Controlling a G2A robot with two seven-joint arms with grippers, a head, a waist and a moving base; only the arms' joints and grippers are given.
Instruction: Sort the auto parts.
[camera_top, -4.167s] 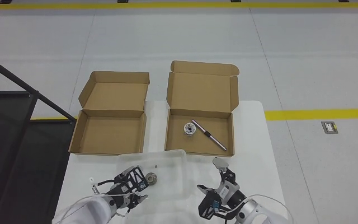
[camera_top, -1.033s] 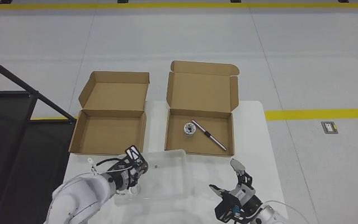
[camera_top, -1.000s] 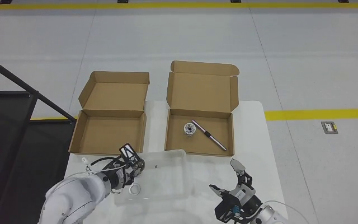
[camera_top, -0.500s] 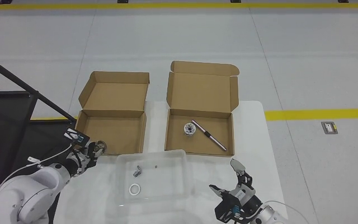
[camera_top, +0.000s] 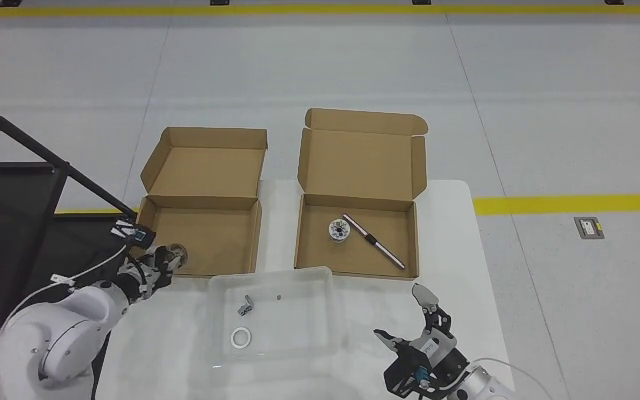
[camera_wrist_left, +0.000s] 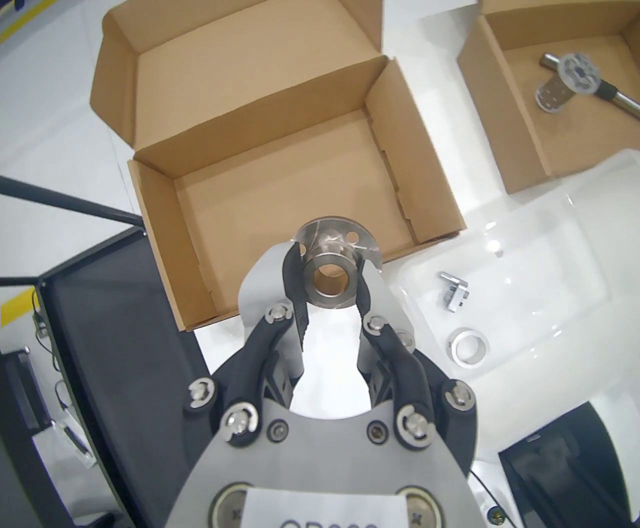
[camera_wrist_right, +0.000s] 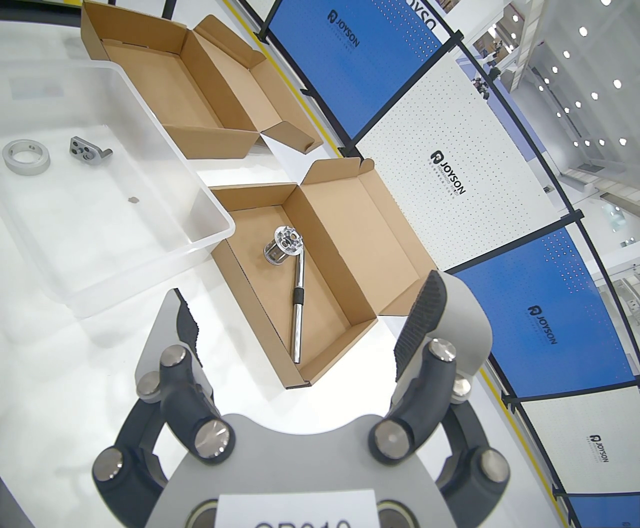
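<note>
- Left gripper (camera_wrist_left: 327, 295) clamped on flanged bushing (camera_wrist_left: 330, 260), held over the near wall of the left box (camera_wrist_left: 280, 195), at the table's left edge.
- Advised: carry past the wall, lower, then release.
- Right gripper (camera_wrist_right: 302, 312) spread, empty.

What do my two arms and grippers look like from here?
Both arms have white shells; a thin white cable loops beside the left arm. The left gripper and right gripper match: black linkages with silver pins, pale grey fingers with black ribbed pads, a grey plate bearing a white label.
</note>
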